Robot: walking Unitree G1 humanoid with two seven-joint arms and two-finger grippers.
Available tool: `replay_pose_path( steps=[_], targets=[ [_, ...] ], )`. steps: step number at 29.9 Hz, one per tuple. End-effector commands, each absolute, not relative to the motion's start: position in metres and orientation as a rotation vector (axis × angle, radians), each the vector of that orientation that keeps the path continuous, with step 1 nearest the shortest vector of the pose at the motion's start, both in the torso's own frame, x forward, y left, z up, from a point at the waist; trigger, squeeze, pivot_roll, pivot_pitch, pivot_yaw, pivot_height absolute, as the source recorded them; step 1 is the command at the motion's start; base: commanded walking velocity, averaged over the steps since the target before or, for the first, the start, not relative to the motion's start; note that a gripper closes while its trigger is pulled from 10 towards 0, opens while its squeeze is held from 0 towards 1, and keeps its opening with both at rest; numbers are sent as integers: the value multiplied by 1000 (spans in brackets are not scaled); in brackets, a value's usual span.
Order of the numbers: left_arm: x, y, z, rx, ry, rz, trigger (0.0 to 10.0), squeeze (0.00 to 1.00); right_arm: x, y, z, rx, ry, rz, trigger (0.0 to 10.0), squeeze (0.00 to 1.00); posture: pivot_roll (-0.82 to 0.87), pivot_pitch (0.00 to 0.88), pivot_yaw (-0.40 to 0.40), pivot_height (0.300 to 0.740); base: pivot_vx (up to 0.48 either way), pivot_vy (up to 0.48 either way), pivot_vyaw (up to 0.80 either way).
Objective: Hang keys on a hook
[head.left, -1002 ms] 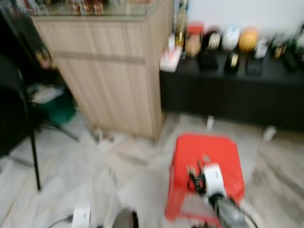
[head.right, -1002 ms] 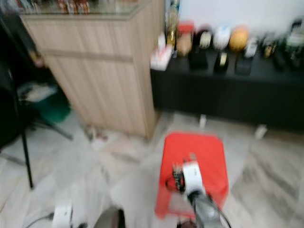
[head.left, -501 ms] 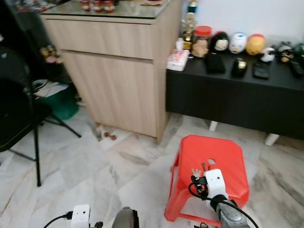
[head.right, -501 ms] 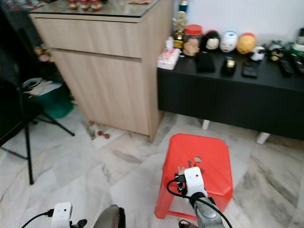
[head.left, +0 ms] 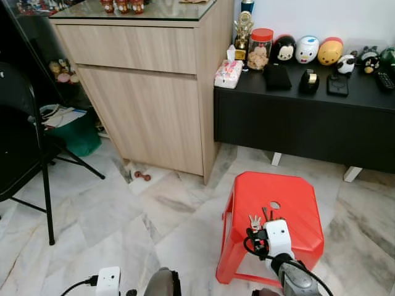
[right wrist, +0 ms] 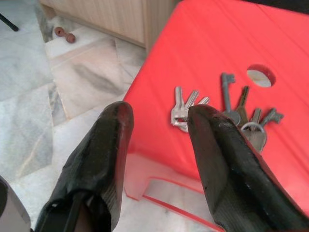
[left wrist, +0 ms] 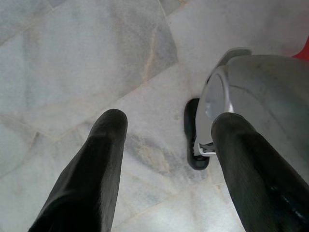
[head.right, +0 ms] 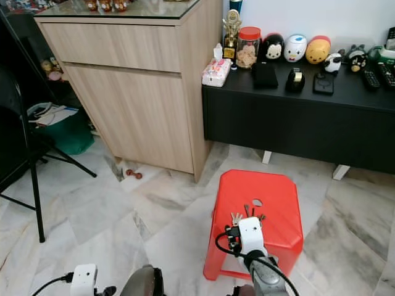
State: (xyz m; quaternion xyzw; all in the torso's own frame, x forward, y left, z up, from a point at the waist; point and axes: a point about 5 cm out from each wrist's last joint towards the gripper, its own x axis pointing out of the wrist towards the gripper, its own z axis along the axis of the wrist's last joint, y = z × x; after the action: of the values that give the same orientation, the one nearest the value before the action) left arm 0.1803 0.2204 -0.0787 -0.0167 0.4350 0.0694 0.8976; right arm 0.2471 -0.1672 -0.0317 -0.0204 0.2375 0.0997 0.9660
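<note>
Metal keys (right wrist: pixel 227 108) lie fanned on the glossy red plastic stool (right wrist: pixel 203 43); both grippers' rounded black fingers (right wrist: pixel 108 145) spread apart

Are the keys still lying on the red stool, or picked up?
Lying flat on the red stool. The keys rest spread by its hole; the open right end effector hovers above, not gripping.

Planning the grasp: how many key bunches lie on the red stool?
2: a small silver bunch beneath the open right gripper, and a darker bunch beside the stool's hole.

Dull grey metal keys (right wrist: pixel 227 108) lie on a smooth, glossy red plastic stool (head.left: pixel 296 203). Polished pale marble floor (head.left: pixel 105 216); matt light wood-grain cabinet (head.left: pixel 148 92) with glass top.
</note>
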Motion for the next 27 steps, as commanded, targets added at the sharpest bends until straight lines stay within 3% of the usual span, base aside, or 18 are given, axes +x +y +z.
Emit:
replay_pose_path(
  steps=[1,12,27],
  targets=[
    [179,222,-79,-14,908,137,10000,0,248,-165,-32,-29,485,199,10000,0,-4,78,52,638,270,0,0],
    [184,219,-77,-15,890,132,10000,0,248,-166,-32,-30,484,190,10000,0,-4,78,49,638,304,0,0],
    [181,216,-79,-18,897,127,10000,0,244,-169,-40,-55,586,203,10000,0,0,87,50,638,0,0,0]
  ],
)
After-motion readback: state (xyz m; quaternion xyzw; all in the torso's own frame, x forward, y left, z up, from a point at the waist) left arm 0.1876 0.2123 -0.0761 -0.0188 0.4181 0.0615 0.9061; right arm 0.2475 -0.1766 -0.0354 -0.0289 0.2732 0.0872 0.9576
